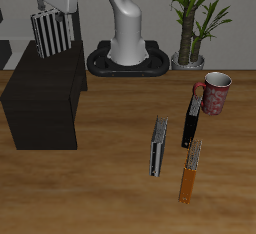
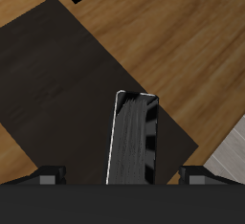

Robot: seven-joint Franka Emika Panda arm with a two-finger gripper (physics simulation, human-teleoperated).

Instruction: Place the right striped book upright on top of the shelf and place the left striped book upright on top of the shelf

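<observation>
The fingers (image 1: pixel 52 11) were open on either side of the right striped book (image 1: pixel 49 34), which stood upright beneath the gripper (image 1: pixel 52 14), on the back of the shelf (image 1: pixel 45 103). In the wrist view the book (image 2: pixel 131 137) ran out from between the fingers (image 2: pixel 50 175), its narrow top edge facing the camera, with the black shelf top (image 2: pixel 57 84) spread below it and wooden table (image 2: pixel 182 46) beyond.

The left striped book (image 1: pixel 158 146) stood on its edge on the table (image 1: pixel 100 193), well away from the shelf, nearer the front edge. Just beside it lay a black book (image 1: pixel 190 118) and an orange book (image 1: pixel 190 171). A patterned mug (image 1: pixel 216 93) stood beside the black book. A potted plant (image 1: pixel 195 23) stood by the robot's base (image 1: pixel 130 58).
</observation>
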